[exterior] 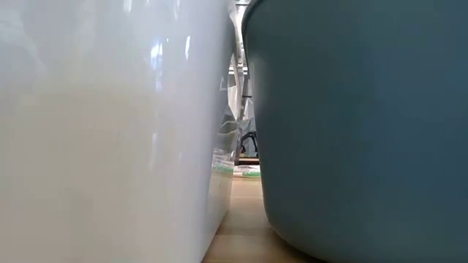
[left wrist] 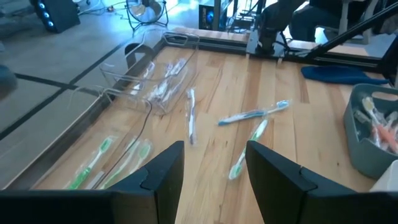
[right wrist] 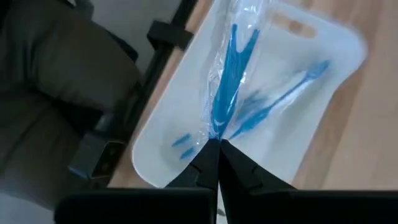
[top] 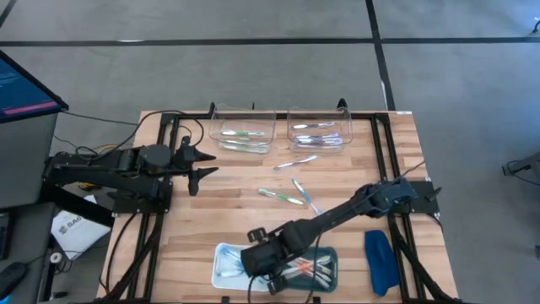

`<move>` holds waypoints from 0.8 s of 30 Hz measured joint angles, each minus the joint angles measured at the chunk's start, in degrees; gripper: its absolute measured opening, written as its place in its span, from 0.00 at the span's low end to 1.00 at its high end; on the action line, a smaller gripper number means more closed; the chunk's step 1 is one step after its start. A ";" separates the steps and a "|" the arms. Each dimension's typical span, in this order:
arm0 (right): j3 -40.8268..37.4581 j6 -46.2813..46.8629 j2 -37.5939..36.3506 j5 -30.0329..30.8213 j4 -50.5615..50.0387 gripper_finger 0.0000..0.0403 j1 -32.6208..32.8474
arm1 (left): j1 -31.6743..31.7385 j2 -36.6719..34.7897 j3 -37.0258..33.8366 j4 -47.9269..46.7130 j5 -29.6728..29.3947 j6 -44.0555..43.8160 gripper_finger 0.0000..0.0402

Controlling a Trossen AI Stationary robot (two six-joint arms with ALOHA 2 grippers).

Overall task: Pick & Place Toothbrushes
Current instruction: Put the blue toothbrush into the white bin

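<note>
A blue wrapped toothbrush (right wrist: 229, 74) was held over the white tray (right wrist: 323, 43) at the table's near edge, pinched at its wrapper's tip by the right gripper (right wrist: 216, 144), whose fingers were closed on it. So thin a hold could have slipped, and the brush might have been dropped outside the tray. Loose toothbrushes (top: 291, 197) lay mid-table. The left gripper (left wrist: 214, 165) was kept apart, fingers spread.

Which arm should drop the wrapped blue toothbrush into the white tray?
Right. The right gripper already pinches the wrapped blue toothbrush directly over the white tray; the left gripper waits open across the table.
</note>
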 joint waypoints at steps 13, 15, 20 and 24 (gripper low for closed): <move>-0.20 -19.00 2.04 -1.25 3.09 0.00 -1.49 | 0.00 0.01 0.00 -0.13 0.02 -0.20 0.42; -0.19 -19.64 2.04 -1.25 3.58 0.00 -1.55 | 0.00 0.01 0.00 -0.13 0.01 -0.15 0.42; -0.18 -19.61 2.04 -1.16 4.02 0.00 -1.68 | 0.00 0.02 0.00 -0.13 0.00 -0.11 0.42; -0.20 -17.90 2.09 -1.16 4.73 0.00 -1.98 | 0.00 0.02 0.00 -0.14 0.02 -0.09 0.42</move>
